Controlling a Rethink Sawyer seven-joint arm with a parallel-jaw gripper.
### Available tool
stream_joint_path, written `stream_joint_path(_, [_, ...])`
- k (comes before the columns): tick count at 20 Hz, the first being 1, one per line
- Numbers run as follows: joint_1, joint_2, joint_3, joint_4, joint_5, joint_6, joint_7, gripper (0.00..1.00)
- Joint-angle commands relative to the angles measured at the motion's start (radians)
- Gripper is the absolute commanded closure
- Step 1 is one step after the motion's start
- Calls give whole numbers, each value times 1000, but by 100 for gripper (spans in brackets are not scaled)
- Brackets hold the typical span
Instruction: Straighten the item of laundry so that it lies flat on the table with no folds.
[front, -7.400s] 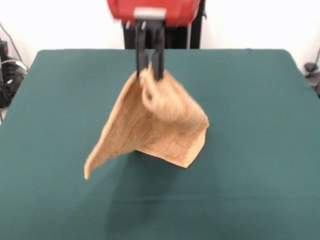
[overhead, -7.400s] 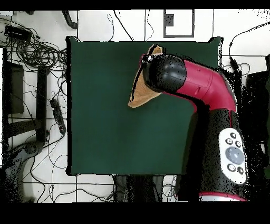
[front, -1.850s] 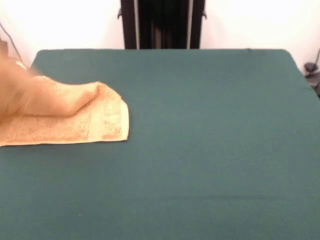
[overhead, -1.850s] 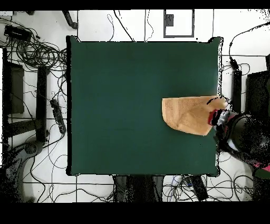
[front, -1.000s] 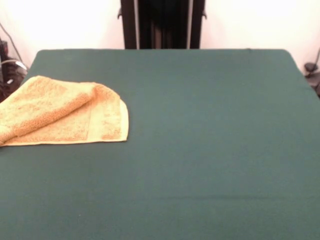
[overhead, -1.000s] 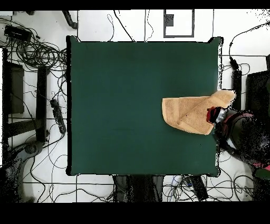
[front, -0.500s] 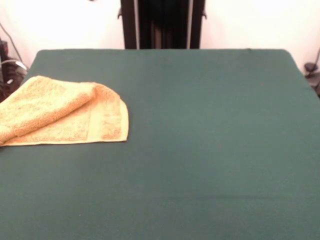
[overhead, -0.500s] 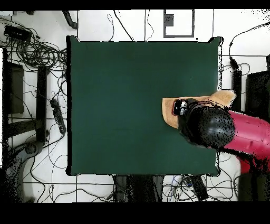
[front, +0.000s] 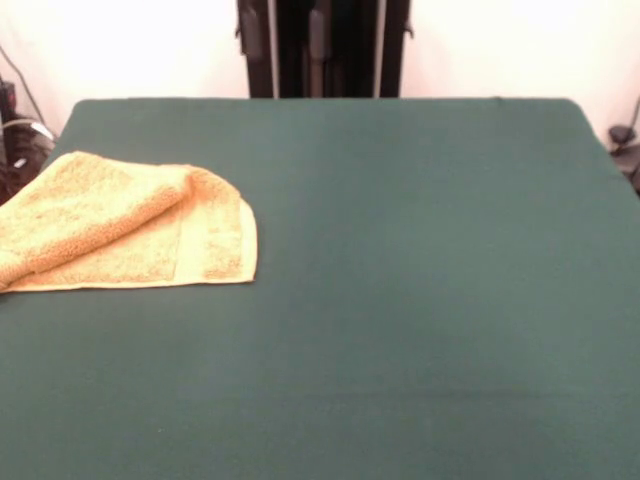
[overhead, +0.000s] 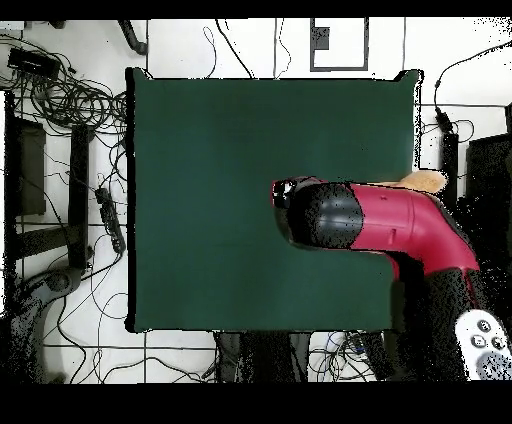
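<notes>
Gripper (overhead: 284, 190): seen from above, only a small red and white end shows, sticking out past the arm's black head. Whether it is open or shut cannot be told, and nothing shows in its hold.
Gripper and cloth: apart in the front view, where no part of the robot touches the cloth.
Arm (overhead: 400, 225): red with a rounded black head. It comes in from the lower right of the overhead view and reaches over the right half of the table, covering most of the cloth there.
Cloth (front: 130, 235): orange-tan terry, lying on the table at the left side of the front view, near the far corner.
Cloth's state: not flat. One thick flap is folded over the top, running from the far right corner down towards the left edge of the picture. Below it a single layer lies smooth, with a flat woven band near its right hem.
Cloth's edge: in the overhead view a tan corner (overhead: 425, 180) sticks out past the table's right edge, so it probably overhangs a little.
Table (front: 420, 300): dark green top.
Floor: tangled cables (overhead: 60, 90) beside the table in the overhead view.
</notes>
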Motion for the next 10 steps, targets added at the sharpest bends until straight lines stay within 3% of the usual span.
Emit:
stream_joint_path(1, [41, 190, 1, -23, -24, -75, 102, 0])
stream_joint_path(10, [6, 337, -11, -60, -76, -221, 51, 0])
